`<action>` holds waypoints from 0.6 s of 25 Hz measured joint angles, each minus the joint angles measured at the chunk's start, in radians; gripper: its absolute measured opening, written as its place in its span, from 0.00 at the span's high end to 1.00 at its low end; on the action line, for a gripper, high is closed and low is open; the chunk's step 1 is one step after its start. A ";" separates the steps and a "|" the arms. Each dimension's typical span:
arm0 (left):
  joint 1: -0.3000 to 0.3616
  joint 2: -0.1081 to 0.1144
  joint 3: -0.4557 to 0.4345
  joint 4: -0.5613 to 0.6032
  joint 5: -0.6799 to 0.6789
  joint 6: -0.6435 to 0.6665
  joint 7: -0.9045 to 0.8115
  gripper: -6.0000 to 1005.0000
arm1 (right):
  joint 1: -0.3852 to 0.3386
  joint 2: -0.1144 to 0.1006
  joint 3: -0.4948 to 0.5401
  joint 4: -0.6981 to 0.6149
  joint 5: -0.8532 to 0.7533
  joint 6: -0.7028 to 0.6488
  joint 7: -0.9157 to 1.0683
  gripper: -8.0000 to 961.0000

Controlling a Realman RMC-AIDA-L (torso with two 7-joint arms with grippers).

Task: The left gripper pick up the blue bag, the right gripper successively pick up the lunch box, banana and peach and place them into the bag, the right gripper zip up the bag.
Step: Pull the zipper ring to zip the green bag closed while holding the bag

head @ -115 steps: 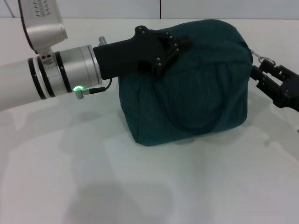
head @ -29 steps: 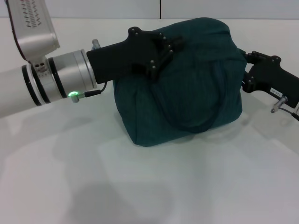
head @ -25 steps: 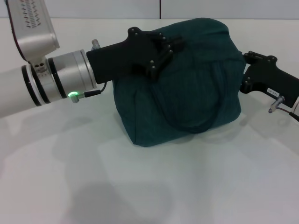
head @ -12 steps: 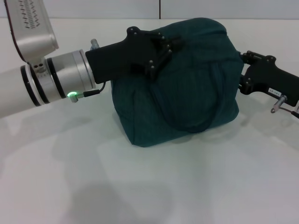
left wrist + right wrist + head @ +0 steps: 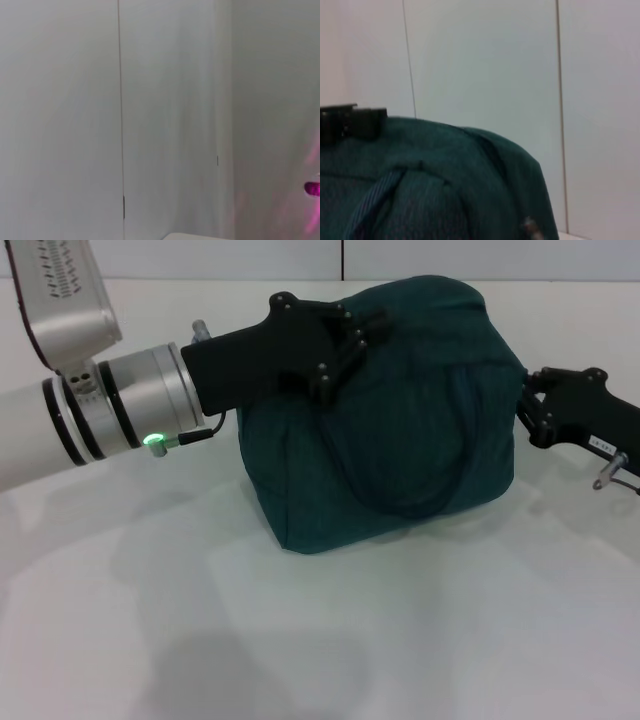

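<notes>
On your white table (image 5: 320, 640), bulging dark teal fabric bag (image 5: 400, 420) sits zipped, your left hand (image 5: 345, 335) clamped on its top, your right hand (image 5: 527, 410) touching its end, grip unclear.

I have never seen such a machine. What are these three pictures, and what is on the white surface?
This is a robot with two arms. The wide picture comes from a camera on its head, looking down at a white table. A dark blue-green bag stands there. The left gripper grips the bag's upper edge. The right gripper is at the bag's other side. The other two pictures come from cameras on the wrists: the left one shows only a wall, the right one shows the bag from close up.
</notes>
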 joint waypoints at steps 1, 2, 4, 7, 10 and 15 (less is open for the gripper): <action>0.000 0.000 0.000 0.000 -0.002 0.000 0.000 0.96 | -0.002 -0.002 0.000 0.004 -0.001 0.001 -0.001 0.84; 0.000 0.000 0.000 0.000 -0.002 0.000 0.000 0.96 | -0.003 -0.004 0.000 0.007 -0.001 0.001 -0.002 0.88; 0.000 0.000 0.000 0.000 -0.002 0.000 0.000 0.96 | -0.004 -0.006 0.000 0.014 -0.001 0.002 -0.002 0.96; -0.002 0.000 0.000 0.000 -0.002 -0.001 0.000 0.96 | -0.008 -0.006 0.001 0.024 -0.001 0.002 -0.003 0.96; -0.004 0.000 0.000 -0.001 -0.003 -0.002 0.000 0.96 | -0.014 -0.006 0.001 0.026 -0.001 0.003 -0.008 0.97; -0.002 0.000 0.000 -0.001 -0.006 -0.002 0.000 0.96 | -0.031 -0.005 0.026 0.027 0.003 0.005 -0.011 0.97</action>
